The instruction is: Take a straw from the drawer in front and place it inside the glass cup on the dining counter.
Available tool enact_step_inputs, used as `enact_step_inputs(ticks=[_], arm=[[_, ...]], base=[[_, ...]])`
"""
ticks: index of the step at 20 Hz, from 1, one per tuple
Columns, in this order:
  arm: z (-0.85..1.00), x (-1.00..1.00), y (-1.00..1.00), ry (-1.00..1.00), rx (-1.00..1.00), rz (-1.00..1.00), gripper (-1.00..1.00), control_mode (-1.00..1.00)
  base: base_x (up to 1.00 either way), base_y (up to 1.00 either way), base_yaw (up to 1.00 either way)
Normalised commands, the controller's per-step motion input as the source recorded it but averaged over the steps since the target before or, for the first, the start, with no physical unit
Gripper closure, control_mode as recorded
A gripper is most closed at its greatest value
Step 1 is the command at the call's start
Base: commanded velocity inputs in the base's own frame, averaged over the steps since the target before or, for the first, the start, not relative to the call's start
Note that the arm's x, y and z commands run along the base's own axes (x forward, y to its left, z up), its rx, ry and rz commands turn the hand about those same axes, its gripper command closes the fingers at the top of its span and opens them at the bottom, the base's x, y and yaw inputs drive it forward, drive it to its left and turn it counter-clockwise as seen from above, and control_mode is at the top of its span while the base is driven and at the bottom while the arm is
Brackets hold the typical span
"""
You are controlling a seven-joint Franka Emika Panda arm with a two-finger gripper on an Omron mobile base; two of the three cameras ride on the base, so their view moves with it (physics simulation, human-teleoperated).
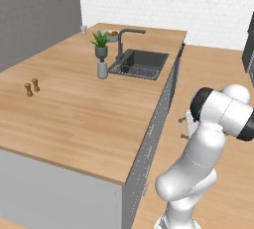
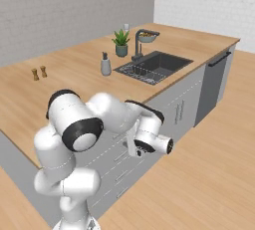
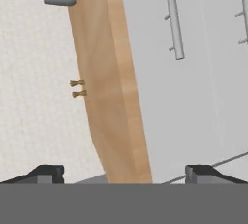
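At the desk's (image 1: 74,119) front edge, the jaws (image 3: 123,172) stand released and grasp nothing, facing grey cabinet fronts with a slim handle (image 3: 175,26). Which front is the drawer I cannot tell. Near the far left corner stands the cup (image 1: 83,29), with a fruit bowl (image 2: 147,36), plant (image 1: 100,43) and sink (image 1: 141,63) nearby.

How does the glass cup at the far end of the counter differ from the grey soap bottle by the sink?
The glass cup is a short, pale, see-through tumbler with an open top; the soap bottle is taller, solid grey, and capped by a dark pump. The cup stands at the counter's far corner, the bottle beside the sink. Both stand upright on the wooden counter.
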Motion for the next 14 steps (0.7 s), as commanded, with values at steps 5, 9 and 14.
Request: enact_step_inputs(ticks=[5, 9, 14], arm=[[-0.52, 0.06, 0.14, -0.14, 0.02, 0.00, -1.00, -1.00], [-0.52, 0.12, 0.22, -0.13, 0.00, 0.00, -1.00, -1.00], [-0.36, 0.35, 0.12, -0.12, 0.00, 0.00, -1.00, -1.00]], base=[[0.00, 0.00, 0.00], [0.00, 0.00, 0.00], [0.00, 0.00, 0.00]])
